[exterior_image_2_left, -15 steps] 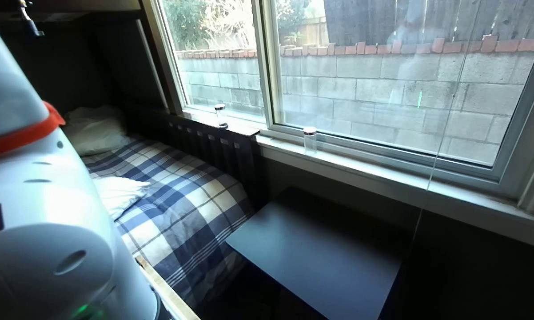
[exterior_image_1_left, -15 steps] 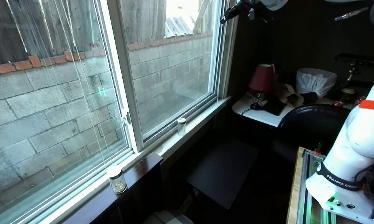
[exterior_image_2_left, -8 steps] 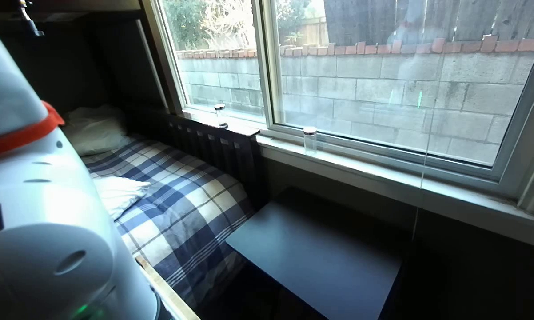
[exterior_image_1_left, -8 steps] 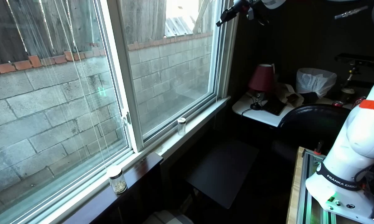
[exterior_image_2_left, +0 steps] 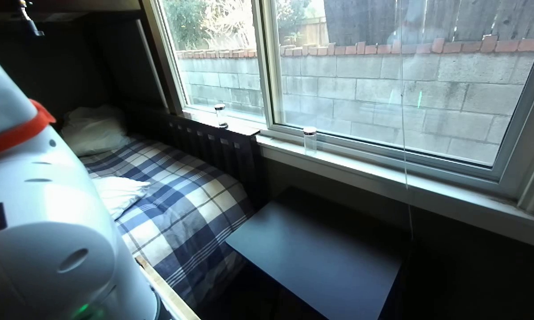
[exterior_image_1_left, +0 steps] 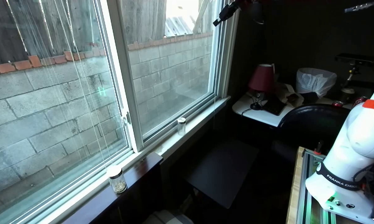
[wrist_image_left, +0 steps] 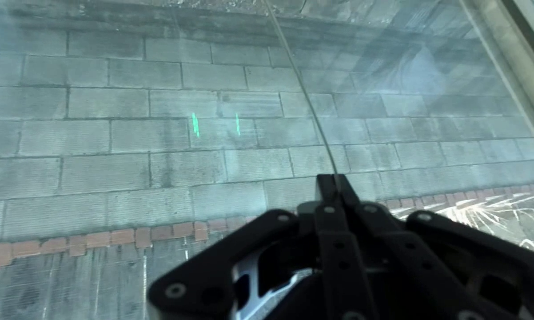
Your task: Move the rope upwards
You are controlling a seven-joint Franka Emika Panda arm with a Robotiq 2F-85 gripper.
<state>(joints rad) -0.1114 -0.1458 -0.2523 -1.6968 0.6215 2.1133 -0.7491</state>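
The rope is a thin pale cord hanging in front of the window. It runs down past the sill in an exterior view (exterior_image_2_left: 404, 142) and shows faintly in an exterior view (exterior_image_1_left: 214, 105). In the wrist view the rope (wrist_image_left: 313, 111) runs from the top edge to my fingertips. My gripper (wrist_image_left: 336, 180) is black and shut on the rope, with the fingertips pressed together around it. In an exterior view my gripper (exterior_image_1_left: 217, 21) is high, near the window's far upper side. The rope's lower end is hard to make out in the dark.
Glass jars stand along the window, one on the sill (exterior_image_1_left: 181, 127) and one on the dark headboard ledge (exterior_image_1_left: 117, 180). A dark low table (exterior_image_2_left: 311, 266) stands below. A plaid bed (exterior_image_2_left: 182, 200) lies beside it. A red lamp (exterior_image_1_left: 261, 77) stands on a white desk.
My gripper has shifted left and a little down in an exterior view. The rope has swung left across the window in an exterior view. The arm has shifted slightly. The gripper stays shut.
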